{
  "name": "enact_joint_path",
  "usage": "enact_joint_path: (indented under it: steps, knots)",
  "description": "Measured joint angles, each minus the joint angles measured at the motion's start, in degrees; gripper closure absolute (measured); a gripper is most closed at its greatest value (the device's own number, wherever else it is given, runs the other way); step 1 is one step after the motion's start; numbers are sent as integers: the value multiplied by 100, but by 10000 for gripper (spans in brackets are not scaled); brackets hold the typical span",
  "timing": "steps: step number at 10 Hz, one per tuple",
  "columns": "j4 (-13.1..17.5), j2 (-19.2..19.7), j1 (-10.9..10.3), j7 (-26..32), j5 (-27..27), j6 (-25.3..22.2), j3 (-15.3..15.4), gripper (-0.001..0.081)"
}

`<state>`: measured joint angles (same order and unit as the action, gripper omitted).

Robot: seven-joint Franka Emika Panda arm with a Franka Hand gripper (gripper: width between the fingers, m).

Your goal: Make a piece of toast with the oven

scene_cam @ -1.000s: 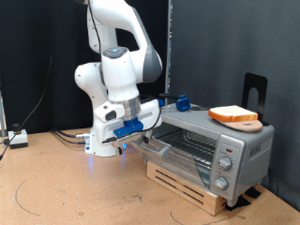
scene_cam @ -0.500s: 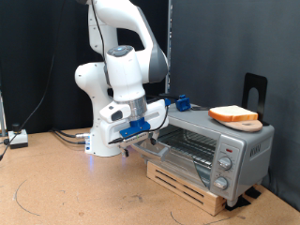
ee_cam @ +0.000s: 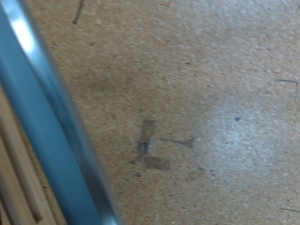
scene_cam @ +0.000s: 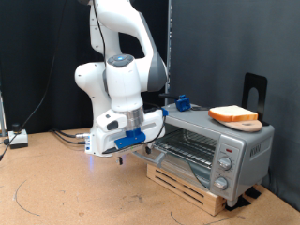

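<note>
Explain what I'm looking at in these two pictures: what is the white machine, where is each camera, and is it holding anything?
The white machine is a Franka Panda robot arm; its gripper hangs low beside the open front of the silver toaster oven, which sits on a wooden pallet. That view comes from a camera off the arm. The piece of toast lies on a round wooden board on top of the oven. The other picture comes from a camera on the hand: it shows the brown tabletop and a blurred blue-grey edge. Nothing shows between the fingers.
</note>
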<state>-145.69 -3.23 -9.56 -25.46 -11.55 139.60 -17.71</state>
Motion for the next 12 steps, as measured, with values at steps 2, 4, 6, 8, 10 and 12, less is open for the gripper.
enact_joint_path:
  steps: [2,4,6,8,10,12]
  knots:
    - [24,167,78,2,50,77,-36,-1]
    - [35,369,153,93,8,263,-60,-1]
    - [103,654,220,326,-258,419,-74,-1]
    - [211,1030,278,424,-445,585,-79,-1]
    - [371,1464,307,423,-570,689,-77,-1]
    - [527,1876,310,423,-765,816,-49,-1]
